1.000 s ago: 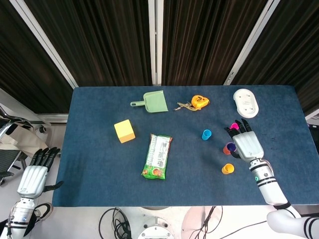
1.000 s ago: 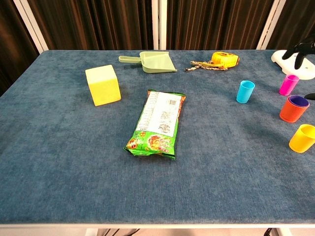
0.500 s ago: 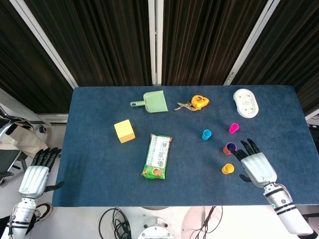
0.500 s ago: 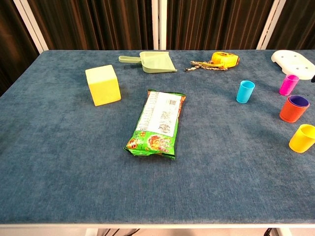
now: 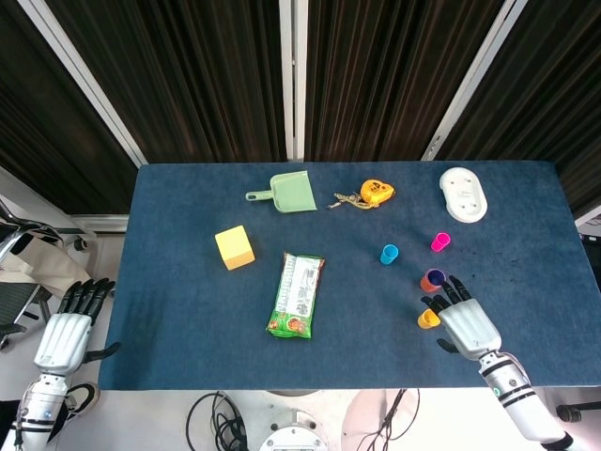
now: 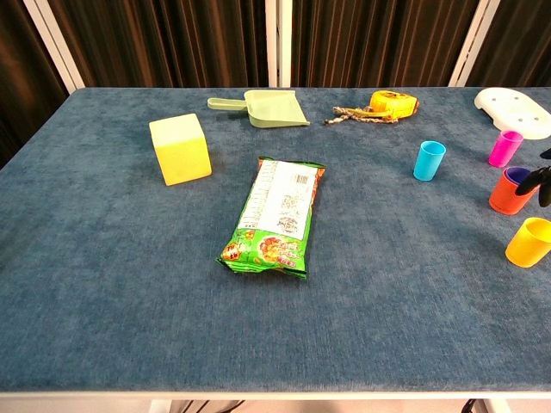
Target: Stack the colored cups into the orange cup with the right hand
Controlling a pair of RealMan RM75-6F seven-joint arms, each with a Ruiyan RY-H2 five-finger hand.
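5 cups (image 6: 429, 160), 1 right hand (image 5: 464, 324) nearby.

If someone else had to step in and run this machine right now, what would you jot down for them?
Right hand: holds nothing, fingers spread, hovering over the yellow cup by the table's near right edge.
Left hand: idle, off the table's left side, holding nothing.
Orange cup: upright, with a purple cup already nested inside.
Pink cup and blue cup stand apart, further back.
Done: purple stacked. Left: yellow, pink, blue. Yellow looks like the likely next pick.
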